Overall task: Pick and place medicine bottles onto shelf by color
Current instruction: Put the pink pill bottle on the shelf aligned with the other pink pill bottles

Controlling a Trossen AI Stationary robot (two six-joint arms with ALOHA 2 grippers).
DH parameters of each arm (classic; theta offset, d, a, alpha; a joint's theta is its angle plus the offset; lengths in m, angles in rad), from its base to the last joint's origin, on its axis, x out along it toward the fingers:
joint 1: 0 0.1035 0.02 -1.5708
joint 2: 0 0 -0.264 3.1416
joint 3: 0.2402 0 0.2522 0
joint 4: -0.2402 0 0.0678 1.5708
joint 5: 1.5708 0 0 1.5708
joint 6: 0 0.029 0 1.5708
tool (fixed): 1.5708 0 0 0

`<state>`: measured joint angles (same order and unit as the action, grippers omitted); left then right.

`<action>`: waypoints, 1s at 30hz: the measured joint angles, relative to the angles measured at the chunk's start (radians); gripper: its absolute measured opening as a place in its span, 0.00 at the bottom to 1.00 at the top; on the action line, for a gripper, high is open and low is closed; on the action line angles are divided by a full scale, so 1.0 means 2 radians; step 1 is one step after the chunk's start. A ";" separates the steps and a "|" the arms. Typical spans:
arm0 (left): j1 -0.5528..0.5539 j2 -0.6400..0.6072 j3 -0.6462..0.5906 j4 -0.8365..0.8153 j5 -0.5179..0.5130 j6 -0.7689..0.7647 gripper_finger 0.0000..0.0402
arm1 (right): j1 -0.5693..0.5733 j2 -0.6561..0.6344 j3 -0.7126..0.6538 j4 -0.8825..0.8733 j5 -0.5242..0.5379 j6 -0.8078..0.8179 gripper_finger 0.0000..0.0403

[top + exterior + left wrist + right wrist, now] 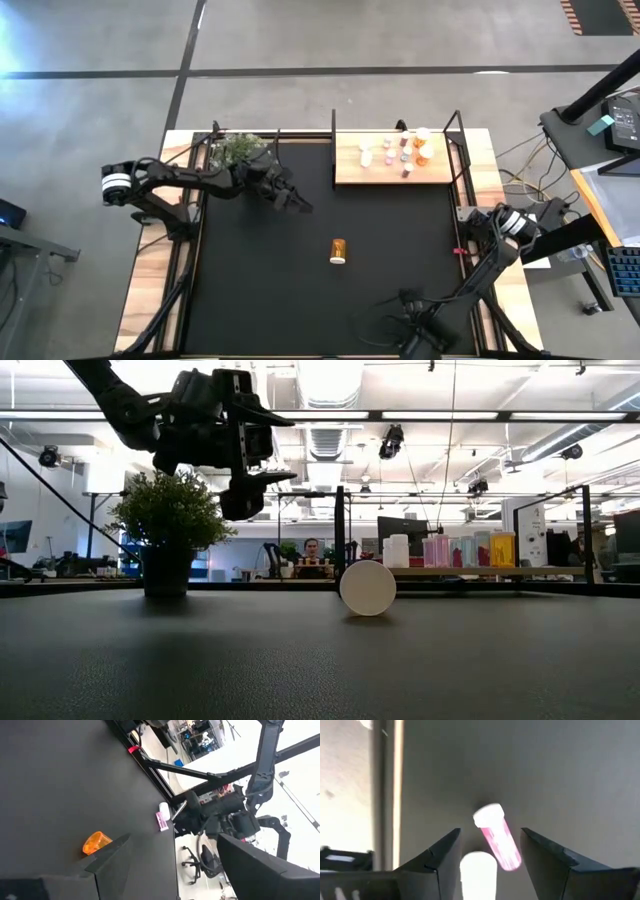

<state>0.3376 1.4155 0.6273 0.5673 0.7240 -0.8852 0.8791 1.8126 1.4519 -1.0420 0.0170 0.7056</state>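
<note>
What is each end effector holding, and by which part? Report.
Nothing: left end effector hangs open; right end effector open around a lying pink bottle, not gripping.

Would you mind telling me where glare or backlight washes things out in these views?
Right wrist view: the white bottle between the open end effector fingers is blown out, beside a pink bottle. Left wrist view: the room beyond the mat burns white; the orange bottle stays clear. Low view: bright ceiling lights silhouette the left end effector.

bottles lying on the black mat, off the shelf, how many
2 clear: an orange bottle at the mat's middle, a pink bottle between the open right hand's fingers. A white shape beside it may be a third.
</note>
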 joint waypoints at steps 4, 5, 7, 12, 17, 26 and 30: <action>-0.011 0.000 0.000 0.000 -0.012 -0.013 0.68 | 0.000 0.000 -0.026 0.003 -0.001 -0.009 0.47; -0.014 0.000 0.000 0.000 -0.012 -0.013 0.68 | 0.000 0.000 -0.032 0.003 -0.001 -0.013 0.47; -0.018 0.000 0.000 0.000 -0.014 -0.013 0.68 | 0.000 0.000 -0.043 0.004 -0.001 -0.018 0.47; -0.028 0.000 0.000 0.000 -0.041 -0.014 0.68 | 0.000 0.000 -0.068 0.014 0.000 -0.018 0.47; -0.033 0.000 0.000 0.000 -0.052 -0.014 0.68 | 0.000 0.000 -0.091 0.046 0.000 -0.014 0.47; -0.033 0.000 0.000 0.000 -0.079 -0.014 0.68 | -0.007 0.000 -0.107 0.055 -0.007 0.007 0.39; -0.034 0.002 0.000 0.001 -0.090 -0.051 0.68 | -0.008 0.000 -0.107 0.058 -0.009 0.026 0.32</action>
<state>0.2691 1.4189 0.6273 0.5685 0.5439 -0.9880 0.8627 1.8122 1.2381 -0.9255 -0.0010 0.7582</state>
